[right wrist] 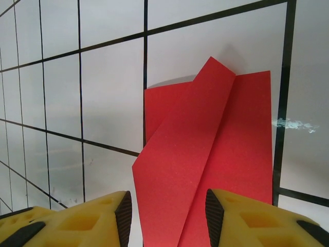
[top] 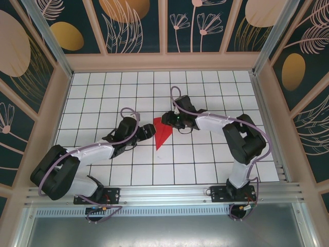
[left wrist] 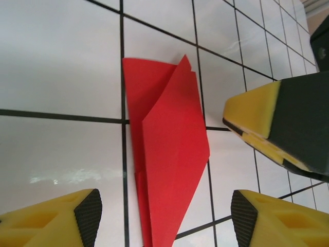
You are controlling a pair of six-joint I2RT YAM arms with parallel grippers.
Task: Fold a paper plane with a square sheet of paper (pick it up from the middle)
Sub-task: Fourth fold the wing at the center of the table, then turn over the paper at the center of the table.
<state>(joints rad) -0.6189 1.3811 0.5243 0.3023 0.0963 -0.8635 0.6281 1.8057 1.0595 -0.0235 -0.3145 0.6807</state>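
Observation:
The red sheet of paper (top: 162, 135) lies flat on the white grid table, folded into a creased pointed shape whose tip points toward the near edge. My left gripper (top: 149, 129) is just left of the paper's wide end. In the left wrist view it (left wrist: 164, 218) stands open, with the paper (left wrist: 172, 154) on the table beyond the gap. My right gripper (top: 169, 120) hovers at the paper's far end. It (right wrist: 167, 216) is open too, with the folded paper (right wrist: 216, 154) under the gap. One right fingertip (left wrist: 272, 121) shows in the left wrist view.
The white tiled table (top: 205, 164) is walled by a wooden frame (top: 164, 62) with patterned panels. Both arms reach in from the near rail (top: 164, 193) and meet at the middle, their heads close together over the paper.

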